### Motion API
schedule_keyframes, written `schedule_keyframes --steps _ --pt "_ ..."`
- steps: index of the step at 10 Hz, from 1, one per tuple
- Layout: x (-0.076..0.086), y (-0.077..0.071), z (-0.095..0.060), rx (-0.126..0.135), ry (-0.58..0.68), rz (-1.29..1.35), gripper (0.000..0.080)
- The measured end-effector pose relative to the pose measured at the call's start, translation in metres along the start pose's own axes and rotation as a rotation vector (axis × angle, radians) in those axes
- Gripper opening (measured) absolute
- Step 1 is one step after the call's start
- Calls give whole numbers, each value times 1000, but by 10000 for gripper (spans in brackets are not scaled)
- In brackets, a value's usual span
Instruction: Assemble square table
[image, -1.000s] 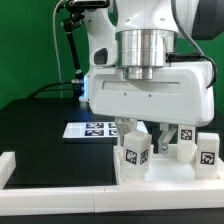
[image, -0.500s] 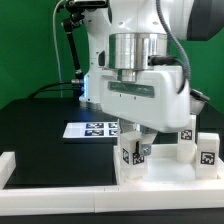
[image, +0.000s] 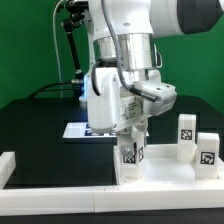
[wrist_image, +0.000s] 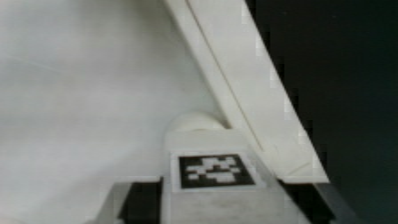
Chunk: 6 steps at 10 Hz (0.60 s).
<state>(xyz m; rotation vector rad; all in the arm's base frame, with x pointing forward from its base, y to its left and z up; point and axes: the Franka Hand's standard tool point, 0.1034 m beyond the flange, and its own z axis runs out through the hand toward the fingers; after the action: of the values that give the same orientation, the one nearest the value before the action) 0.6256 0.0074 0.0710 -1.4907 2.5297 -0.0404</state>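
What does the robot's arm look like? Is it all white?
Mostly white. The arm has smooth, rounded white shells, with a shiny silver metal ring above the hand and a dark patch at the top by the exterior view's right. The gripper is a boxy white block with grey edges. Its fingers are small and dark. A black cable hangs behind.

Parts count on the black surface (image: 40, 125)

Three white tagged legs show: one (image: 132, 155) under the arm, two (image: 186, 130) (image: 207, 150) at the exterior view's right. One square slab (image: 165, 172) carries them, one marker board (image: 85, 130) lies farther back, and one long white rail (image: 60, 192) runs along the near edge.
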Motion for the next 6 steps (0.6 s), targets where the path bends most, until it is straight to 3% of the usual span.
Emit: schedule_keyframes --steps 2,3,4,5,6 --pt "0 0 0 0 3 -39 297" --pt "-4 2 -1 -2 34 -236 297" --pt "-7 2 -4 -2 41 -445 512" --pt "-9 5 -8 -6 35 -623 630" --pt "-7 6 -8 -4 37 -723 630"
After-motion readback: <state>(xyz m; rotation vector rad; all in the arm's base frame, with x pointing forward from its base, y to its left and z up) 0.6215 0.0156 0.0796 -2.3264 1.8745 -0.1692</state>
